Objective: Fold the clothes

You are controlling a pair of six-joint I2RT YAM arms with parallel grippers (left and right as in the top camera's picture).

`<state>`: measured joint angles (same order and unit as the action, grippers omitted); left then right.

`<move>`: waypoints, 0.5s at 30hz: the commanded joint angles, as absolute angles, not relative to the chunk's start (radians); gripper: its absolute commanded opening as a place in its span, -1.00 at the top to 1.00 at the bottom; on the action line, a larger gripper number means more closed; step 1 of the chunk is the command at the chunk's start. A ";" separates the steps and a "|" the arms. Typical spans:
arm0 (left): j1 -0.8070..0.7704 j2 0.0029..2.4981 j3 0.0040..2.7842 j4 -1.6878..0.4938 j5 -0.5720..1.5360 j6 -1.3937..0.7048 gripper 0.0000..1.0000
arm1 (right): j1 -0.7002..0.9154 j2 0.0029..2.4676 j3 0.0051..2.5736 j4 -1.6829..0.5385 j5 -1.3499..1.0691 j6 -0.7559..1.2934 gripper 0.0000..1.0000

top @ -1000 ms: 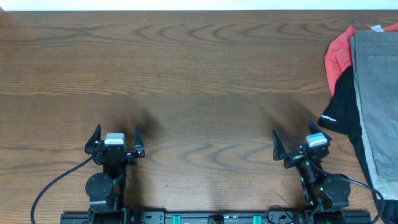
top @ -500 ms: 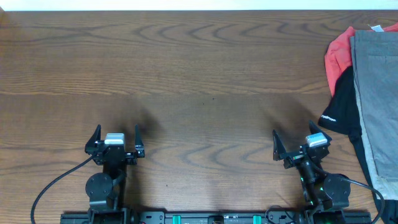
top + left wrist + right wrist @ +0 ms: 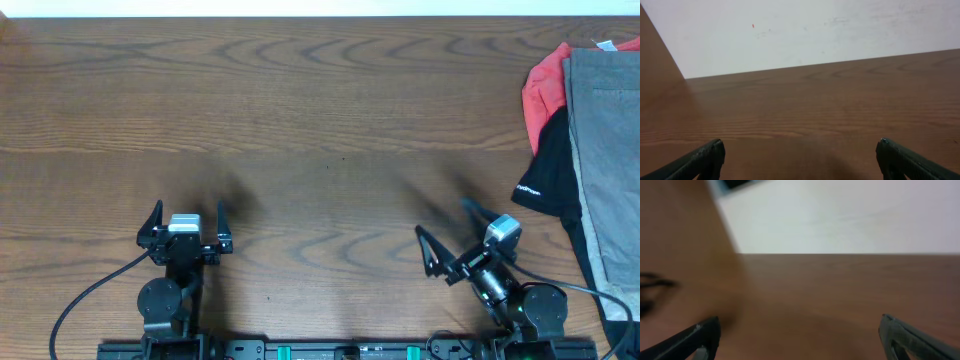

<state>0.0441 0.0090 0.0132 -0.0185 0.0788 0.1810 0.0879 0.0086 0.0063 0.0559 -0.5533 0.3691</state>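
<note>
Entry: fold the clothes; status, as judged: not begun.

Stock: clothes, one heap at the table's far right edge, partly cut off by the overhead view; grey shorts on top, lying fairly flat; red piece showing from under them on the side toward the table's middle; black piece with a small white logo just below the red, also tucked under the grey; nothing laid out singly, nothing seen folded; what lies past the view's edge cannot be told.

Tools: left gripper near the front edge on the left, jaws spread wide, nothing between them, well apart from the heap; right gripper near the front edge on the right, angled toward the table's middle, jaws likewise spread and empty, nearer the heap but not touching it.

Outstanding, as judged: all of it; each garment to be drawn onto bare wood, flattened, folded and set aside in turn.

Views compared: overhead alone shows the heap and both arms; left wrist shows its own fingers at the lower corners, wood grain and a white wall, no cloth; right wrist, blurred, shows its fingers, wood, wall and a dark smear at left that cannot be identified, no cloth either.
</note>
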 commanded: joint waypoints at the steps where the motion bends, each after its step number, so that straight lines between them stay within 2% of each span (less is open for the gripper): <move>1: 0.047 0.011 0.004 -0.062 0.111 0.182 -0.96 | 0.081 0.008 0.005 0.102 -0.677 0.689 -0.98; 3: 0.047 0.011 0.004 -0.062 0.111 0.182 -0.96 | 0.081 0.008 0.005 0.154 -0.676 0.749 -0.98; 12: 0.047 0.011 0.004 -0.062 0.111 0.182 -0.96 | 0.081 0.008 0.006 0.234 -0.614 0.746 -0.98; 15: 0.047 0.011 0.004 -0.062 0.111 0.182 -0.96 | 0.081 0.009 0.006 0.332 -0.613 0.723 -0.98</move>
<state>0.0441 0.0097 0.0139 -0.0193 0.0792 0.1810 0.0879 0.0093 0.0063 0.2855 -0.6281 0.7193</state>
